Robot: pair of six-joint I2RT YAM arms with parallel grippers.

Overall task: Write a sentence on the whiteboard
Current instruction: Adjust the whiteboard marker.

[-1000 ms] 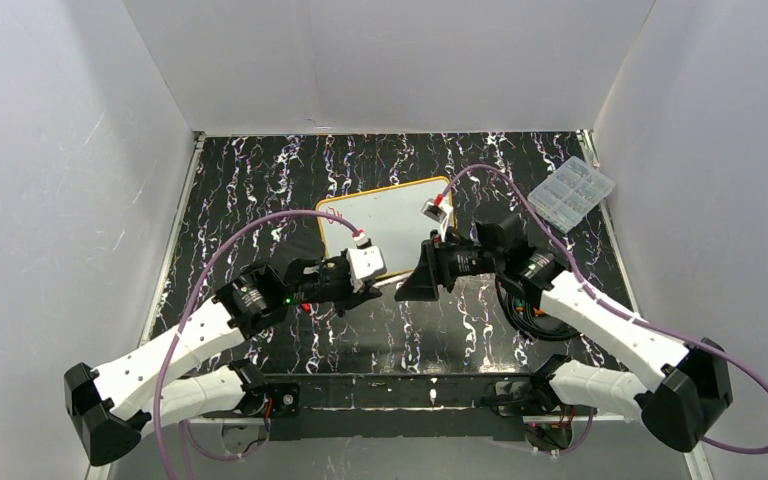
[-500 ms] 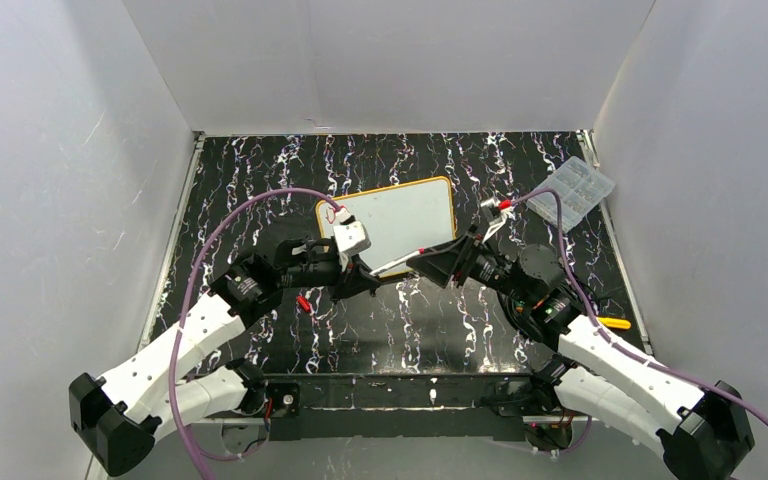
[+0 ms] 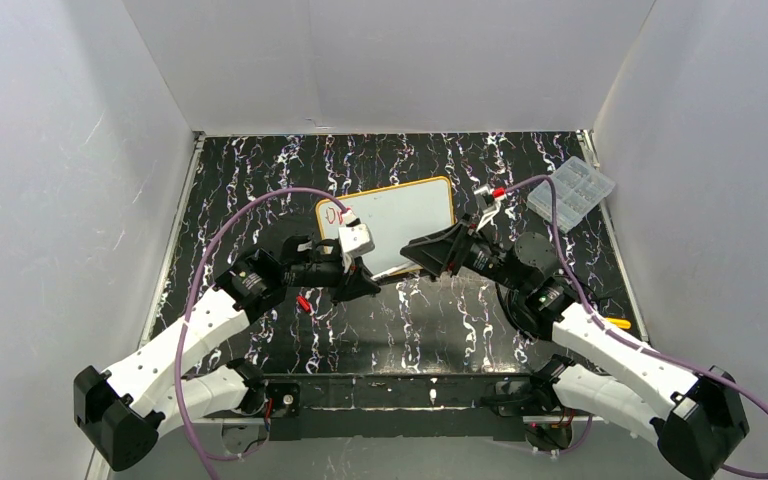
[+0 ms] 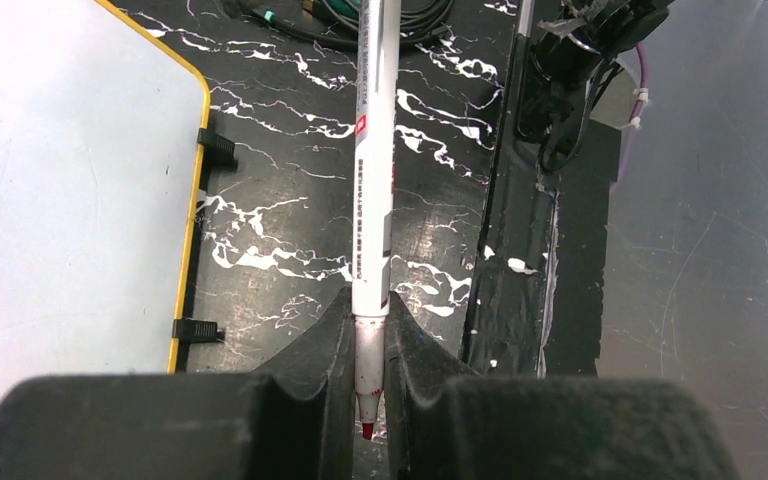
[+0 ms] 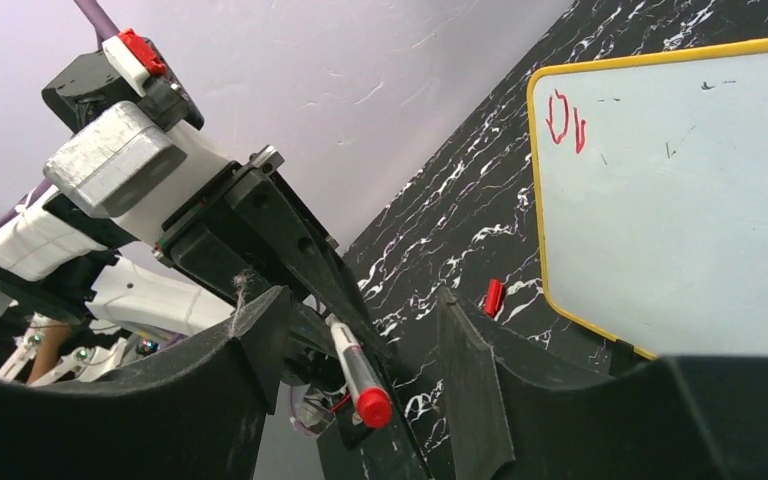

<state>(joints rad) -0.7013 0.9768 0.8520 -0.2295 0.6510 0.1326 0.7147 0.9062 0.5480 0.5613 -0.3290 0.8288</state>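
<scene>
The left gripper's (image 4: 370, 318) fingers (image 4: 325, 345) are clenched on a white marker (image 4: 373, 200), one on each side of it. Its red nib sits down between them, pointing back towards the wrist, and the long barrel sticks straight out ahead. Facing it from the other side, the right gripper (image 5: 358, 300) is spread wide and grasps nothing. From its own camera, the marker's red back end shows in the gap between its two fingers (image 5: 470, 380), touching neither as far as I can see. Just beyond the two grippers, the whiteboard (image 3: 405, 215) lies flat near the middle of the table (image 3: 260, 170), a little towards the far edge, its near edge close under both sets of fingers. The sentence (image 5: 565, 118) is so far only a couple of red strokes in the board's far left corner. A small red cap (image 5: 493, 296) lies on the table just off the board's near left corner. A clear plastic box (image 3: 572, 190) sits well apart at the table's far right corner.
</scene>
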